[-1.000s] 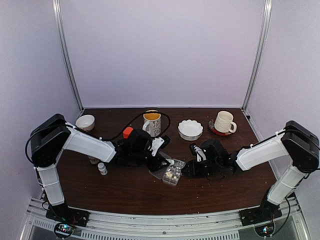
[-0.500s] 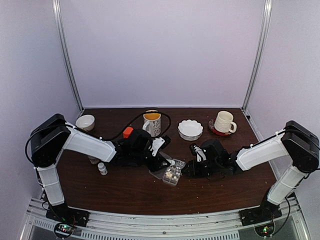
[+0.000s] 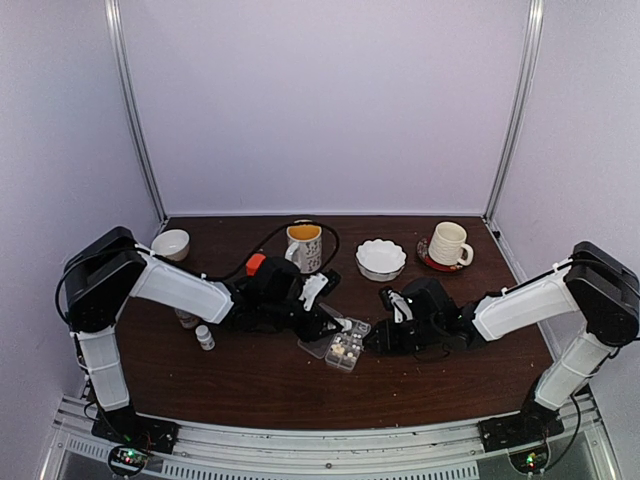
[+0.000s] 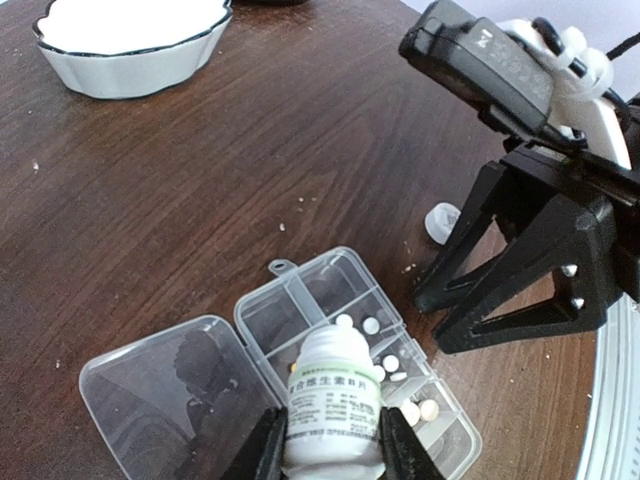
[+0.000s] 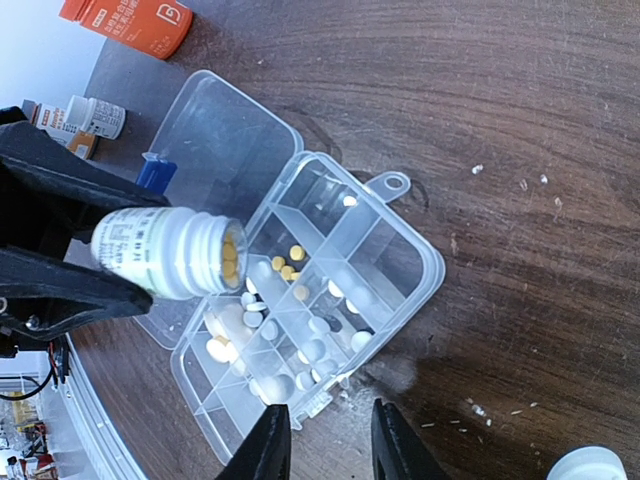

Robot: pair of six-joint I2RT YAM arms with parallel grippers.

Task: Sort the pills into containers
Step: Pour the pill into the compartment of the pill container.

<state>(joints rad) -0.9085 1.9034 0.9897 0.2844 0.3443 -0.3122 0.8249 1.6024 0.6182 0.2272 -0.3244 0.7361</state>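
Observation:
The clear organizer box point(image 3: 344, 349) lies open on the dark table, its lid point(image 4: 170, 390) folded flat beside its compartments point(image 5: 335, 290). White pills point(image 5: 252, 305) and a few yellow ones point(image 5: 287, 263) sit in several compartments. My left gripper point(image 4: 332, 442) is shut on a small white bottle point(image 4: 333, 395), tilted with its open mouth point(image 5: 230, 257) over the box, and yellow pills show inside it. My right gripper point(image 5: 328, 428) stands open just off the box's near edge, with only bare table between its fingers.
A white scalloped bowl point(image 3: 381, 258), a patterned mug point(image 3: 305, 245), a cream mug on a red saucer point(image 3: 447, 243) and a small bowl point(image 3: 170, 243) stand at the back. An orange bottle point(image 5: 125, 20), small bottles point(image 5: 85, 115) and a loose white cap point(image 5: 590, 465) lie nearby.

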